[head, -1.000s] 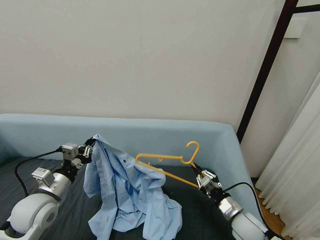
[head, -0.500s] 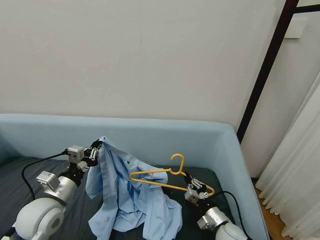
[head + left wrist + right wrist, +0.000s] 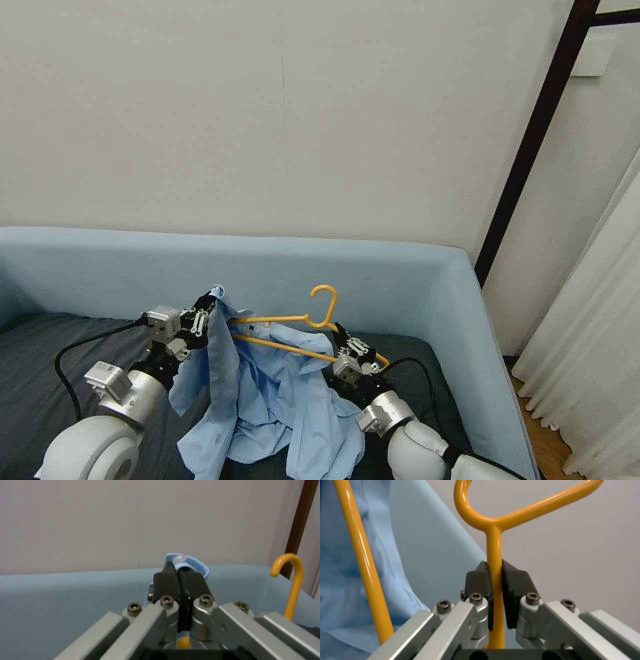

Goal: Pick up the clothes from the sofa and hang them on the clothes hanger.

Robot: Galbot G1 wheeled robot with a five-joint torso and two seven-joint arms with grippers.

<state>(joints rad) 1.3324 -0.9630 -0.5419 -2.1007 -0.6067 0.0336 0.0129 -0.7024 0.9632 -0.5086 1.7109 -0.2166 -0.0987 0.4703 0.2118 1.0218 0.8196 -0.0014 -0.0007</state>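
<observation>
Two grippers are shown, each closed on its load. The left gripper [image 3: 177, 575] has its pads pressed flat together on a thin fold of the blue shirt [image 3: 265, 400], with only a narrow edge of cloth showing above the tips. The right gripper [image 3: 495, 581] clamps the yellow hanger [image 3: 285, 335] on the right shoulder bar just beside the hook. In the head view the two grippers stand near each other above the sofa [image 3: 420, 280]. The hanger's far arm reaches to just beside the raised fold, while the rest of the shirt hangs down in a crumpled mass onto the dark seat cushion [image 3: 60, 345]. Whether the arm tip lies inside an opening of the garment or merely against its outer face cannot be told. Several failures appear likely. The slim pinch may let the cloth slide out under the weight of the hanging fabric. The round shoulder bar may let the hanger twist between the pads if the arm drags against cloth. The tip may also push the shirt aside instead of entering it, bunching the fabric. With the grippers this near, a further closing move risks contact between them.
</observation>
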